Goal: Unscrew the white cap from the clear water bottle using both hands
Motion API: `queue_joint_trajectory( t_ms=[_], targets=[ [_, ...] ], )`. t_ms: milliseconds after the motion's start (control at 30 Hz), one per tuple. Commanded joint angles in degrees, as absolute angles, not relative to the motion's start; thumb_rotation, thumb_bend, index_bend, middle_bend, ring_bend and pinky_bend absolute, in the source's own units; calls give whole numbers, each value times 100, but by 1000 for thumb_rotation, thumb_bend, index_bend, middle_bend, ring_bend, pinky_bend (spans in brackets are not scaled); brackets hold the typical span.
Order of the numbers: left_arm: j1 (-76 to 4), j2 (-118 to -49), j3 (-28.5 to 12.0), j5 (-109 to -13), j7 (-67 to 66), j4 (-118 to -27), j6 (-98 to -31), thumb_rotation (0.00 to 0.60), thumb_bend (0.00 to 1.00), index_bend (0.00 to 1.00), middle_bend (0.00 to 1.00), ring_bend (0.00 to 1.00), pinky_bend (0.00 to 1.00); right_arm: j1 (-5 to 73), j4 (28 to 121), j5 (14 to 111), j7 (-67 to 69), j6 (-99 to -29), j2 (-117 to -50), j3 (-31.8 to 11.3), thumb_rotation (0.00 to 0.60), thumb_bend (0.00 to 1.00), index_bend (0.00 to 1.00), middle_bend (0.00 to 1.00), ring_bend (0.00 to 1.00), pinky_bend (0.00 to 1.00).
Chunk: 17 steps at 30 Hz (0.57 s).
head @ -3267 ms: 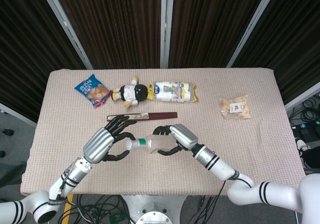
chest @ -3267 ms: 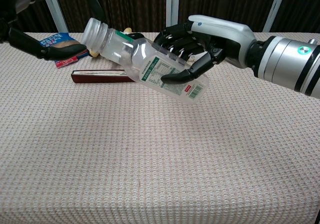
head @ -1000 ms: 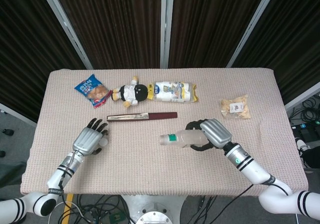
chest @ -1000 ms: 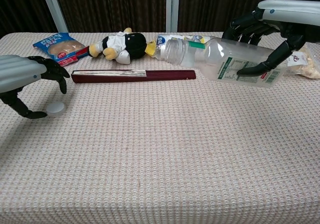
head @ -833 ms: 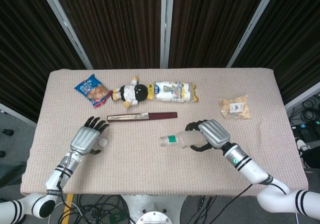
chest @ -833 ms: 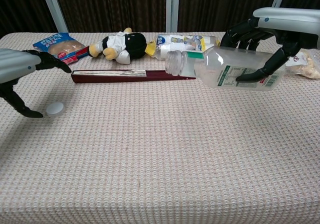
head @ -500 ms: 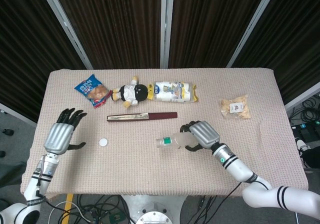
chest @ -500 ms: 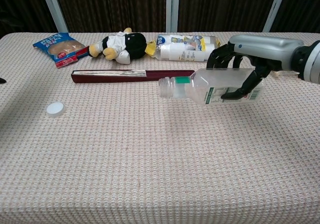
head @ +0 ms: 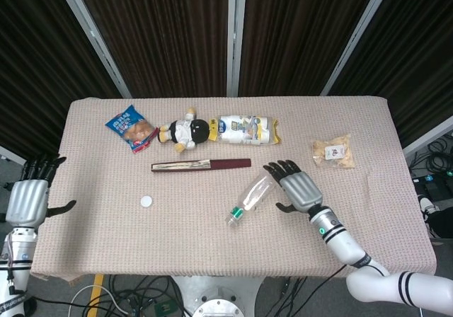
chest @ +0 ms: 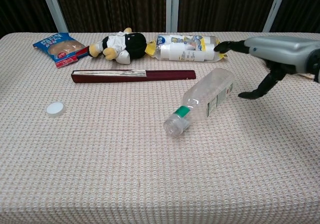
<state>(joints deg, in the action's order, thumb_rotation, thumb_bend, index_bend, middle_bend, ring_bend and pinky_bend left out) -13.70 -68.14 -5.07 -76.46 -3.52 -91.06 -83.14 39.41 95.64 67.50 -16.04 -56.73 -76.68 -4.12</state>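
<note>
The clear water bottle lies on its side on the table, uncapped, its open neck toward the front left. The white cap sits by itself on the cloth at the left. My right hand hovers just right of the bottle's base, fingers spread, holding nothing. My left hand is off the table's left edge, fingers apart and empty; the chest view does not show it.
A dark red flat case lies behind the bottle. Along the back are a blue snack bag, a plush toy and a white-yellow packet. A small snack pack sits at the right.
My right hand let go of the bottle, which now lies on the table turned neck-forward. My left hand drew back left, off the table edge. The cap stays where it lay.
</note>
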Motion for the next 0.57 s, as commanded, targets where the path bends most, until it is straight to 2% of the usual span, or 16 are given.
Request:
queue_joint_trajectory(
  t_ms=[33,167,367,567],
  targets=[
    [-1171,-6724,-460,-7606,-341,-8970,-8482,600,91,142,99,40,43,3192,9767,7429,-914,-6693,-6973,-225,600,166,0,108,0,50],
    [-871,-6659,-380,-7607,-340,-8945,-8766,600,91,150,99,40,37,2496,9836,7972,-207,-7593,-6375,-6,600,187,0,108,0,50],
    [-493,-6554,-161,-7776,-464,-9224,-9076,600,91,150,99,40,35,1600,9870,8362,202,-8728,-5950,201,600,202,0,114,0,41],
    [-293,-6634,-87,-8007,-599,-9399,-9330,600,91,150,99,40,35,1202,9843,8496,351,-9027,-5905,260,600,207,0,123,0,41]
  ],
)
